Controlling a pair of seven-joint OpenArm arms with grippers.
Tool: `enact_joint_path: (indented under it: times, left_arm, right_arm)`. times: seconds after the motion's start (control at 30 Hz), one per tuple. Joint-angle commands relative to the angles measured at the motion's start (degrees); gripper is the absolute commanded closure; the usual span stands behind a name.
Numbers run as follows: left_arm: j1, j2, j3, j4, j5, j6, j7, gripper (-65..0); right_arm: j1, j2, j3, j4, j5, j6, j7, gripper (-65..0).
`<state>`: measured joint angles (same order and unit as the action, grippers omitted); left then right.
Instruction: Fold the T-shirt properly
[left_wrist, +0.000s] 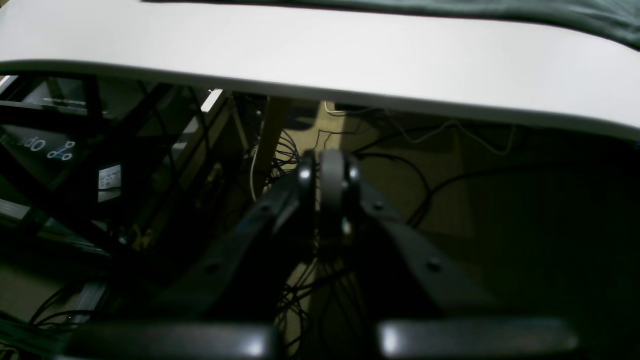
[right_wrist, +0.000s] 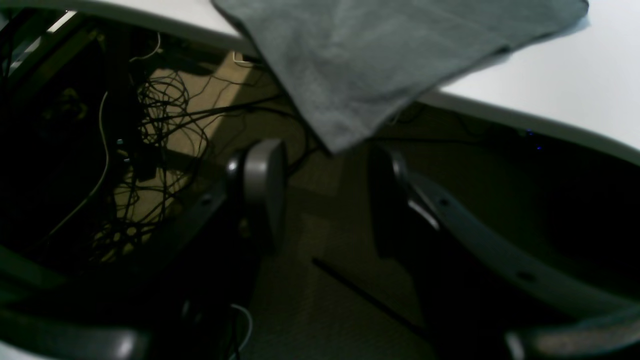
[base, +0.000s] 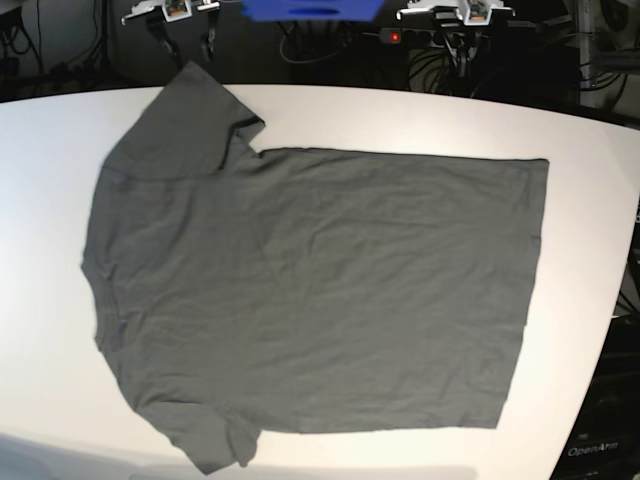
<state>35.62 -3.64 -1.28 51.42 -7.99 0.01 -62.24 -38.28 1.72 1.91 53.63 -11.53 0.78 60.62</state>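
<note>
The T-shirt (base: 320, 290) is thin, matt grey cloth — finely creased all over, with a soft, faintly fuzzy weave where a sleeve hangs near my right gripper (right_wrist: 325, 195). The table (base: 50, 180) under it is smooth white, with a dull satin sheen. My left gripper (left_wrist: 325, 175) looks like black plastic — semi-glossy, catching small highlights.

One T-shirt (base: 320, 290), one table (base: 590, 200), two hands.
</note>
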Motion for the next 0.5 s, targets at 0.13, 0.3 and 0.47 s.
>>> enact_joint_path:
  times: [0.13,0.3,0.47]
  left_arm:
    - [0.1,-0.1,0.1,0.3,0.0,-0.1,-1.8,-1.1]
    - [0.0,0.0,0.1,0.3,0.0,-0.1,-1.7,-1.1]
    - [-0.1,0.2,0.1,0.3,0.0,-0.1,-1.7,-1.1]
  right_arm:
    - [-0.9,0.0,0.6,0.6,-1.8,-1.6,1.9,-27.0]
    - [-0.4,-0.8,3.7,0.6,-13.8,-12.5,1.3,-27.0]
    - [0.1,-0.8,4.5,0.6,-27.3,-26.8,-1.9,-27.0]
